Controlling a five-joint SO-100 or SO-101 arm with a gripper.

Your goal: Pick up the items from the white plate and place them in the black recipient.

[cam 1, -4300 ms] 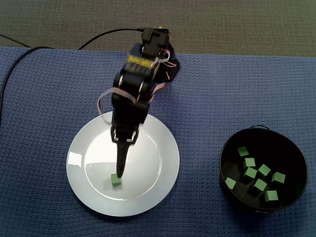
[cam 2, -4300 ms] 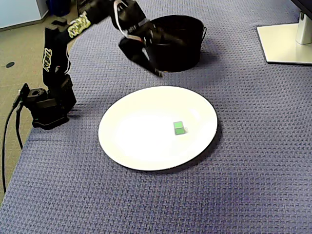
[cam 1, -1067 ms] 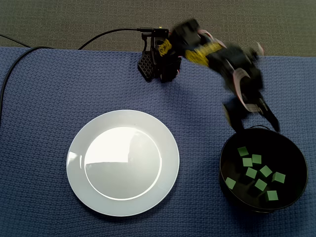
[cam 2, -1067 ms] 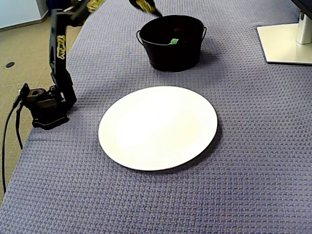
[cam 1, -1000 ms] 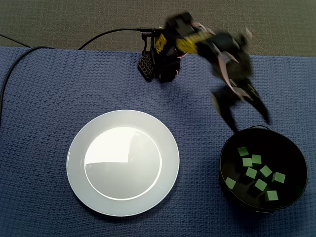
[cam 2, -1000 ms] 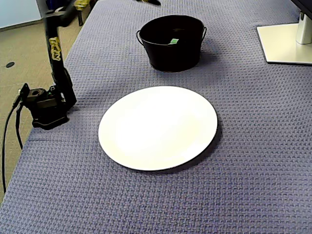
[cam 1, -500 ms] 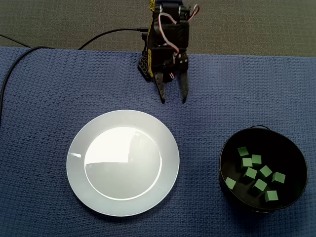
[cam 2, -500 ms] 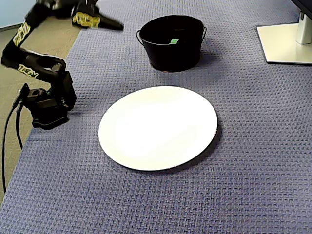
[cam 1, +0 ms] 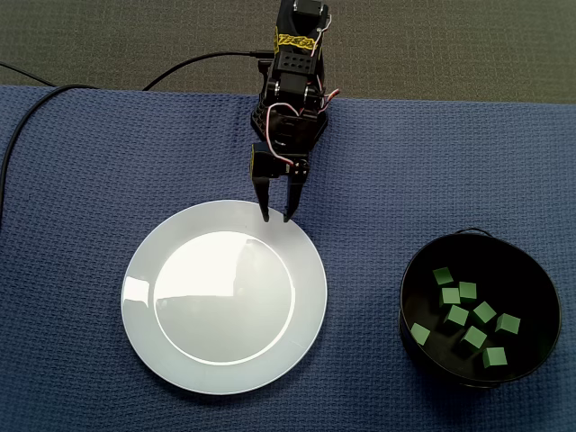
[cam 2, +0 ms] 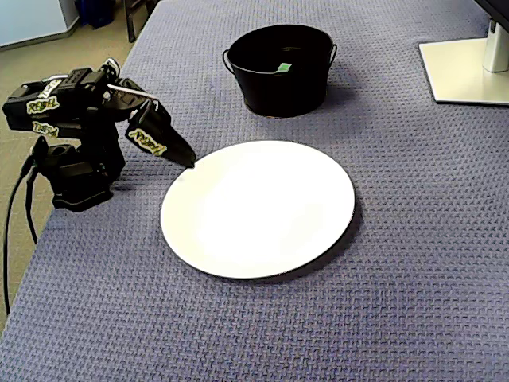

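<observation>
The arm is folded low over the blue cloth on the bench. Its jaws are parted a little and grip nothing. In both fixed views the tips sit at the rim of the white plate, on the side nearest the arm's base. Whether they touch the rim cannot be told. The green cubes lie scattered on the floor of the black bucket, which stands well apart from the plate. A black cable runs off from the base
</observation>
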